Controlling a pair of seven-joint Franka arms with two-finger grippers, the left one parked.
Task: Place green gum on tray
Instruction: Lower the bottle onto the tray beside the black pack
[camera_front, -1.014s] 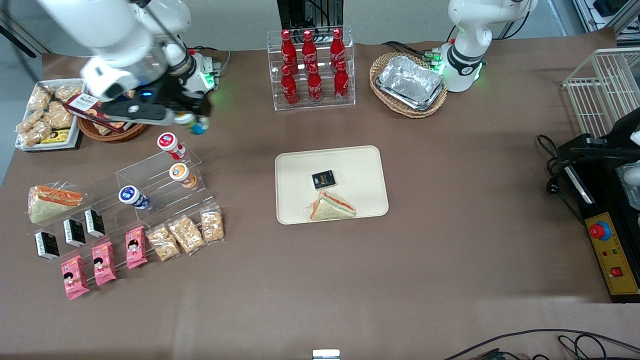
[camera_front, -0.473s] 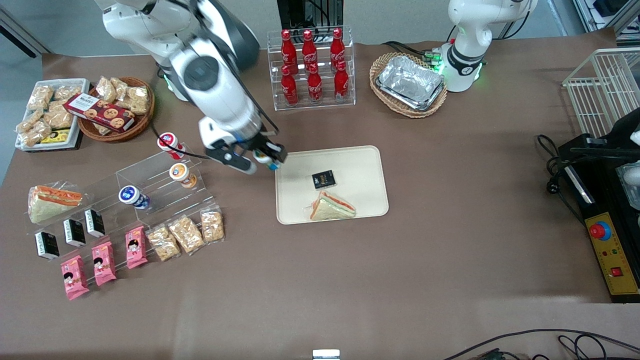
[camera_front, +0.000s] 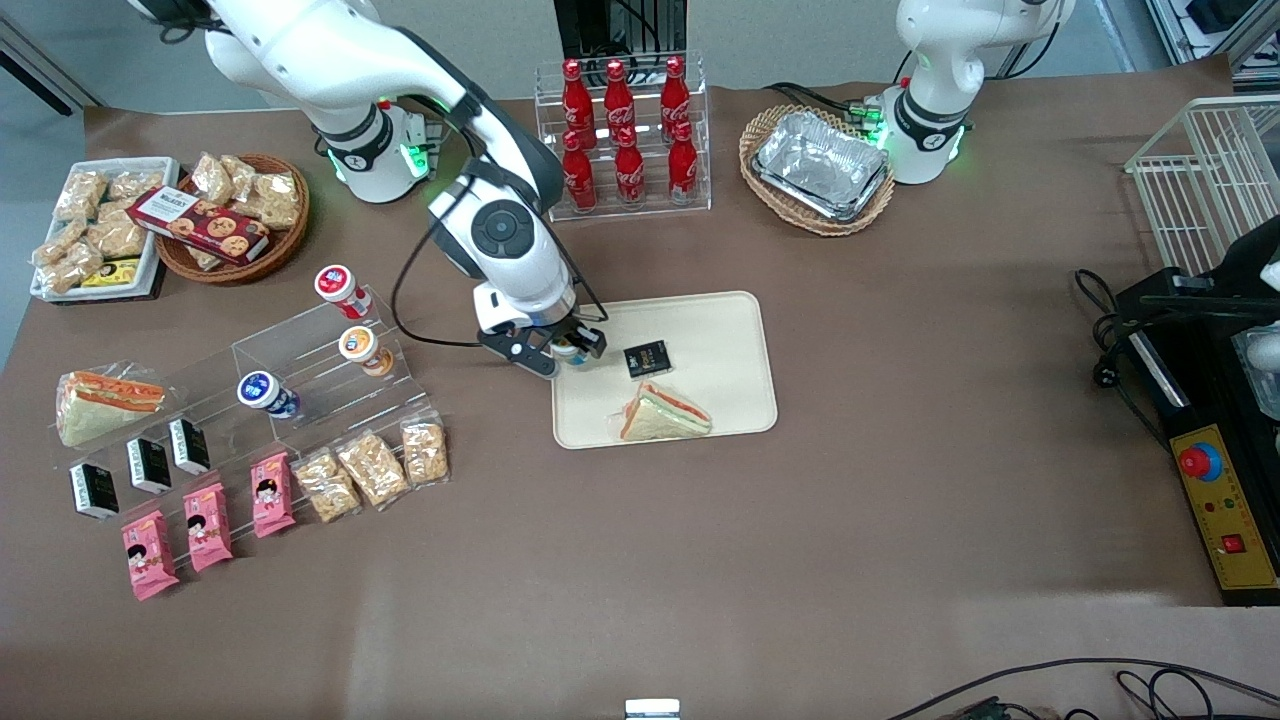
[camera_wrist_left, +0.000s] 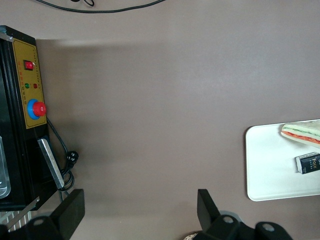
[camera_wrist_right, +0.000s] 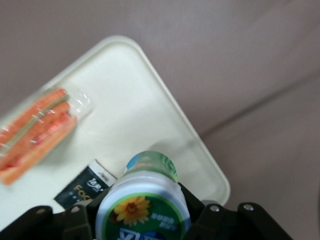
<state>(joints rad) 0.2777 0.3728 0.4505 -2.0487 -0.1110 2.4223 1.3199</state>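
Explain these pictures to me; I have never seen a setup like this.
These show two white robot arms at a brown table. One camera looks down from the front; the other two sit on the arms' wrists. The working arm's gripper is shut on the green gum, a small canister, holding it over the tray. On the tray lie a sandwich and a small black packet. Toward the working arm's end of the table, snacks and more canisters sit on clear steps. Cola bottles stand farther from the front camera.

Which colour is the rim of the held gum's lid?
White, around green; the gripper holds the gum. Right wrist view.
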